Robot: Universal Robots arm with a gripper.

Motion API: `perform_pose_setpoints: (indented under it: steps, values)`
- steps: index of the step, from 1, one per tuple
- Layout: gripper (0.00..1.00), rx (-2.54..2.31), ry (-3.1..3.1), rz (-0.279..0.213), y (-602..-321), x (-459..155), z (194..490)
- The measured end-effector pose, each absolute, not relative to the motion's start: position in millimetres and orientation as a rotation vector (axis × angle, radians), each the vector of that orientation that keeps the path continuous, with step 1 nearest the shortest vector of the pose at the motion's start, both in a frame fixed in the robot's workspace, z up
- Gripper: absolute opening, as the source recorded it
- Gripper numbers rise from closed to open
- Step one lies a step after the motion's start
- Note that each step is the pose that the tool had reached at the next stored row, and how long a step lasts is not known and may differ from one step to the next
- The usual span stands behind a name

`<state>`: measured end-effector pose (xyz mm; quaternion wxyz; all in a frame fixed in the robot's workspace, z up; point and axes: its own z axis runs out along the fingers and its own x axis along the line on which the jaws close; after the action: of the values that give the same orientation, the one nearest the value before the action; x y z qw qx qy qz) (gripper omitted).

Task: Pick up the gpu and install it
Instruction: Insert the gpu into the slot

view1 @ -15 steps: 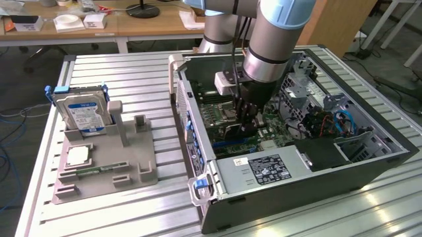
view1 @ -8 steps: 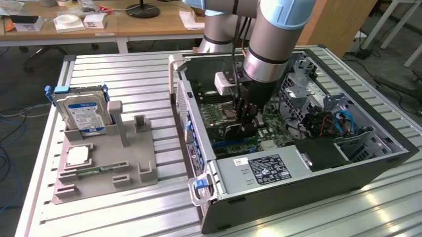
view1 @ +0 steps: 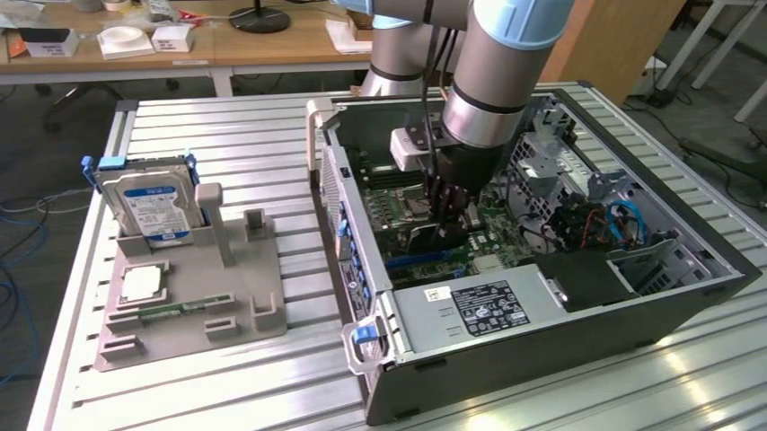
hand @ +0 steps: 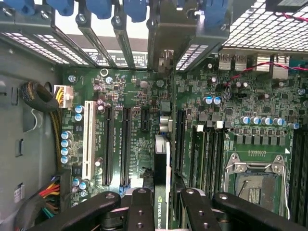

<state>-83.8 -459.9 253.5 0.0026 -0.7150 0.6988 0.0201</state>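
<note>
Clearly the pick-up is done and the install step is in hand: the hand [hand: 166, 207] is closed on the gpu [hand: 162, 178], which it holds edge-on, standing upright between its black fingers [hand: 139, 211], with the card's dark cooler face and printed maker's lettering visible in the wrist view. In the exterior view the arm reaches down into the open computer case [view1: 671, 296], which lies on its side on the slatted table [view1: 215, 135], and the hand [view1: 446, 202] hangs low over the green motherboard [view1: 414, 233]. Seen from the wrist, the card hovers above the motherboard [hand: 134, 125], its lower edge lying roughly along the run of the long black expansion slots [hand: 126, 144], with the metal slot covers at the case's rear wall [hand: 115, 33] beyond it. Whether the edge already touches a slot I cannot tell. By my judgement, seating it calls for the card's edge to be lined up squarely over one slot, its end bracket facing the rear openings, and then a straight, even push downwards. The hard drive [view1: 150, 211] stands untouched in the grey holder [view1: 240, 296] beside the case.
</note>
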Motion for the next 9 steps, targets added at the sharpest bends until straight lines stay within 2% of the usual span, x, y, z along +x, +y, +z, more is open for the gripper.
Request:
perform_pose_setpoints:
  steps: [9]
  values:
    - [0.26,-2.231,2.203,0.063,-461.0,-83.7,253.3]
